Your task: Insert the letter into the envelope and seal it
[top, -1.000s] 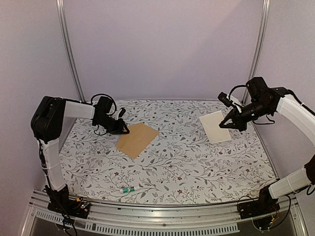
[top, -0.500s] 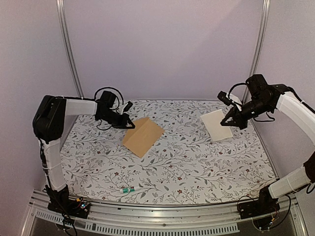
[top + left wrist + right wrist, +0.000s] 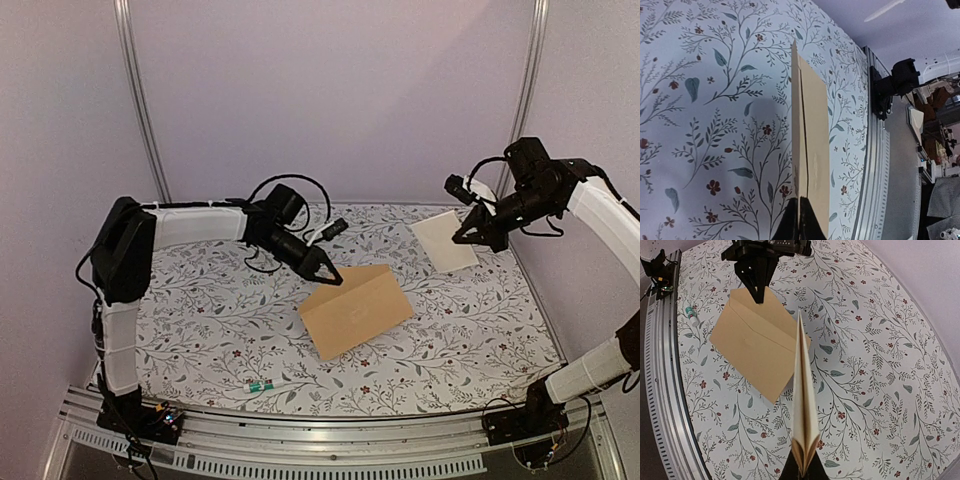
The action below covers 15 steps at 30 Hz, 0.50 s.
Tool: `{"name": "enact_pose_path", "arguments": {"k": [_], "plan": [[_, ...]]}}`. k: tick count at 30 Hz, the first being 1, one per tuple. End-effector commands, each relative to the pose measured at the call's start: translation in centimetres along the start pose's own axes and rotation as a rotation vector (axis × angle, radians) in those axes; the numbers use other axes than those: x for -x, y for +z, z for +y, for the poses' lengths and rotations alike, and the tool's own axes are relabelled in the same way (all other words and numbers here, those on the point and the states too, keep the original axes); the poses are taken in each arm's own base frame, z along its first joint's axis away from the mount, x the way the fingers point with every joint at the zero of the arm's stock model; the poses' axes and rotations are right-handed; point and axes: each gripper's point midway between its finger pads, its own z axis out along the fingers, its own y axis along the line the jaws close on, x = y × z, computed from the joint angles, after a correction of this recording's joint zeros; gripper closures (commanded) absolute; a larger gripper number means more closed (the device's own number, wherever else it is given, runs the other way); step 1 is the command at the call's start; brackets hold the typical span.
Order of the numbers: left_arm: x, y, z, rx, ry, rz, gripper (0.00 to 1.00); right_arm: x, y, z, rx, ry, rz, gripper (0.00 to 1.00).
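Your left claw is pinched shut on the open flap of the envelope, which sits over the middle of the desk. Your right claw grips the folded letter near the back right corner. A small tube lies by the front edge, well apart from both papers.

Small tube on floral tablecloth
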Motion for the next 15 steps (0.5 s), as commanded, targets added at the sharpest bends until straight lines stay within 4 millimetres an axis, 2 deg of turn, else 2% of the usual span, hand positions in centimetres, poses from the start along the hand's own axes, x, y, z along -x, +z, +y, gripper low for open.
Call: {"name": "enact_pose_path", "arguments": {"k": [1,8,15], "plan": [[-3.1,4.5,-3.4,-0.132,0.003,0.122,1.00,-0.4,-0.4,0.8,0.011,-0.015,0.019,1.00],[-5.6,8.3,-5.9,-0.180,0.025,0.215,1.00,-0.6,-0.5,1.6,0.027,-0.014,0.019,1.00],[-6.7,8.7,-5.6,-0.149,0.026,0.239,0.94,-0.8,-0.3,2.5,0.037,-0.032,0.040,1.00]]}}
